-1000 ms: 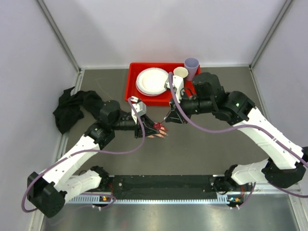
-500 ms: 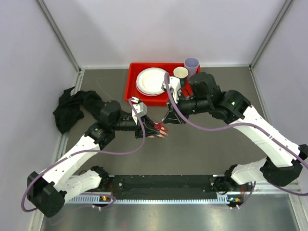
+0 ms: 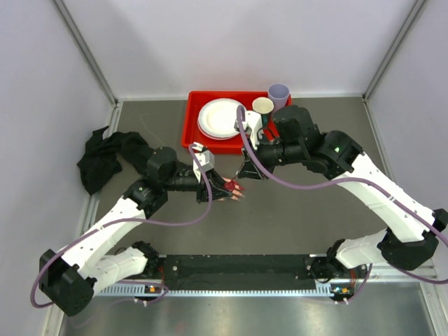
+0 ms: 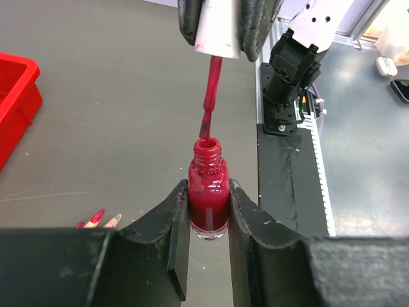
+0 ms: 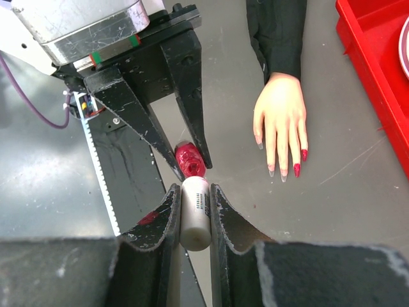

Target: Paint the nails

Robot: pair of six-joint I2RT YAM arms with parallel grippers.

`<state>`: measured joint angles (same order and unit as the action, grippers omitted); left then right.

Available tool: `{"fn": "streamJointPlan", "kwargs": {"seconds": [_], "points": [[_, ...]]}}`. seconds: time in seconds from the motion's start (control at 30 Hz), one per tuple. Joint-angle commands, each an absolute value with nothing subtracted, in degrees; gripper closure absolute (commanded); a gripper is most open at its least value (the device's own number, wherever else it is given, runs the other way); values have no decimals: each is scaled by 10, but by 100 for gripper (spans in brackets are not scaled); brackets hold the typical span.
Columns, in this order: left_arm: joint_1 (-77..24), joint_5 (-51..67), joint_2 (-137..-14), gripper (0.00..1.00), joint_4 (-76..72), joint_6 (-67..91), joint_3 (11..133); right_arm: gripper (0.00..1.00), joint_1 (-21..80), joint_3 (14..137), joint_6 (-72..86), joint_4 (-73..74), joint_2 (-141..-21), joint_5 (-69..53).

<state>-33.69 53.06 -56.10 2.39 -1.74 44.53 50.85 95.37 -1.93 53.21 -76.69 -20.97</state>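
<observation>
I find the left gripper point(image 4: 208, 199) pinching a small glass bottle of dark red polish point(image 4: 208, 192), the right gripper point(image 5: 194, 195) pinching a white cylindrical brush cap point(image 5: 195, 214). The nails point(image 5: 296, 170) — tiny, hard — lie on a pale mannequin hand point(image 5: 281, 121) nearby; I judge brush-tip contact only, no grasping.

The bottle point(image 4: 208, 192), tray point(image 3: 192, 119) and two nails point(image 5: 296, 170) are red, the cap point(image 5: 195, 214) white

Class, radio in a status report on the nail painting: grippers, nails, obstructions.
Left gripper shut on polish bottle. Right gripper shut on cap, brush at bottle mouth. Two nails red, others look bare. Nothing lying on mannequin hand.
</observation>
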Motion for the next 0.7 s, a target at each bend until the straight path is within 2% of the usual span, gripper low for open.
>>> {"fn": "streamJointPlan", "kwargs": {"seconds": [0.0,0.67], "points": [[-340,535,-544,100,15,-31,444,100,514,970,-21,524,-759,-204],[-340,520,-537,100,18,-36,443,100,515,943,-20,520,-752,-223]]}}
